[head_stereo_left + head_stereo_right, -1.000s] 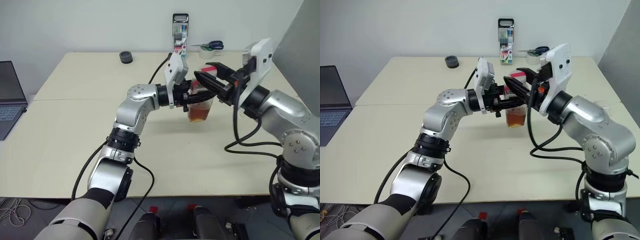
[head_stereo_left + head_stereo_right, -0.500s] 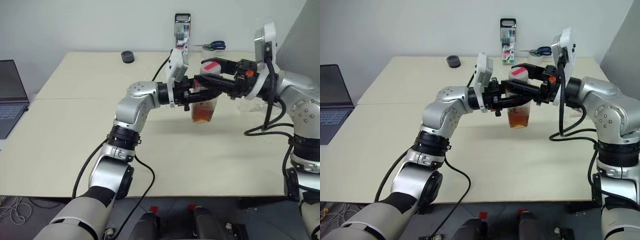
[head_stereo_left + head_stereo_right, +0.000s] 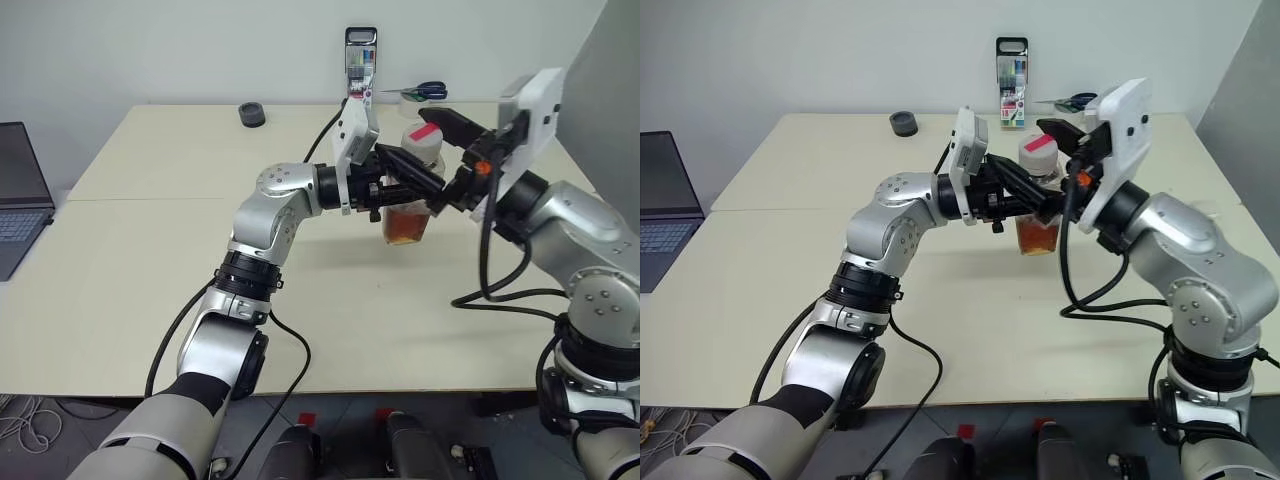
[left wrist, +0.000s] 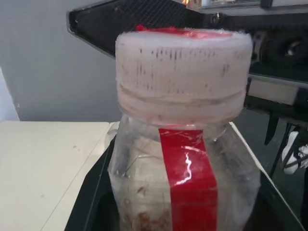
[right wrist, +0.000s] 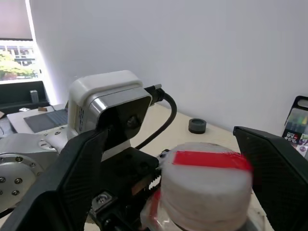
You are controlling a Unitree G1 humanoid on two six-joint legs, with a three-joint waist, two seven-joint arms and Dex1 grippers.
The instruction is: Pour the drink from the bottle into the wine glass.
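Two black fingers of the left gripper (image 3: 1025,203) are clamped tight on the body of the small clear squarish plastic bottle (image 3: 1037,205), which is held upright above the pale beige table (image 3: 790,260) with its vertical red label strip (image 4: 190,183) facing the left wrist camera. The translucent amber drink (image 3: 404,226) fills the lower part of the bottle. The white cap with a red top (image 3: 1038,152) is on the neck, so no pouring is possible yet.

The right gripper (image 3: 440,150) is spread wide, one finger on each side of the cap and neither touching it; it holds nothing. In the right wrist view the cap (image 5: 207,185) sits between the two open fingers, slightly nearer one than the other.

Judgement: the step in hand is unscrewing the cap. To do it well, the right gripper should centre itself on the cap before closing, so both fingers meet the ribbed side wall evenly, at mid-height rather than on the rim. The left grip needs to resist the twist without crushing the soft walls; squeezing could push liquid up once the seal breaks. The bottle should stay upright throughout the twist.

The wine glass cannot be made out with certainty. A black puck-shaped object (image 3: 252,114), scissors (image 3: 428,91) and a pen case (image 3: 361,66) lie at the far edge of the table, well apart from the work.
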